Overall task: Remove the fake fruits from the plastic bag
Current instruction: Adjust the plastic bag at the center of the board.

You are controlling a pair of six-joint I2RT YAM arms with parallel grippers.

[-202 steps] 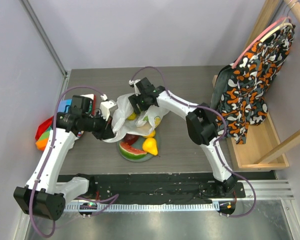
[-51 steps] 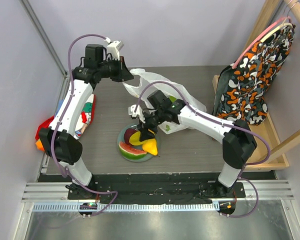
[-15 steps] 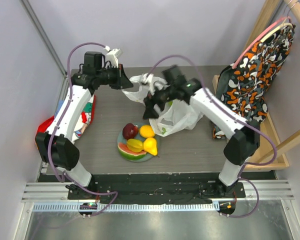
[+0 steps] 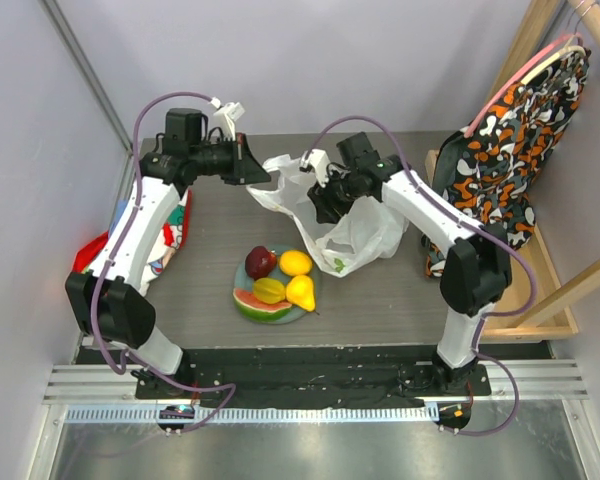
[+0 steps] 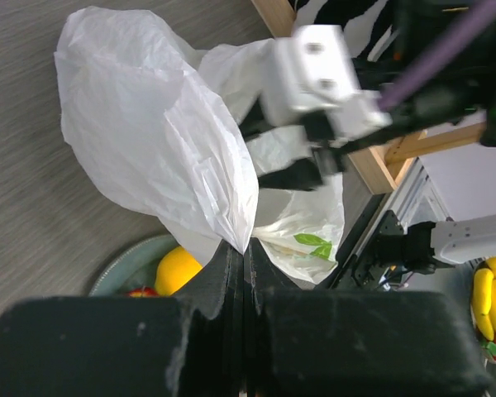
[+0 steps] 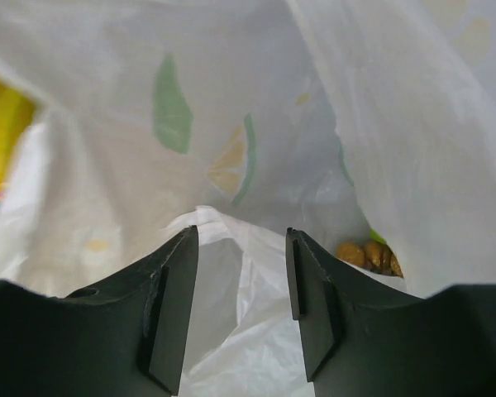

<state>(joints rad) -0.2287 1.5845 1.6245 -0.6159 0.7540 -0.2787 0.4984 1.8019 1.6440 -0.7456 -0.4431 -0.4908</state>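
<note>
The white plastic bag lies right of the plate, its mouth raised at the back. My left gripper is shut on the bag's edge and holds it up. My right gripper is open inside the bag's mouth, with a fold of bag between its fingers. A tan-brown bunch of little balls and a green piece lie deep in the bag. On the plate sit a dark red apple, an orange-yellow fruit, a yellow pear, a yellow-green piece and a watermelon slice.
A colourful cloth and bright items lie at the table's left edge. A patterned garment hangs on a wooden rack at the right. Walls close the back and left.
My right gripper has moved up and back from the plate into the bag's mouth. The fruits stay on the plate. My left gripper keeps hold of the bag's edge.
</note>
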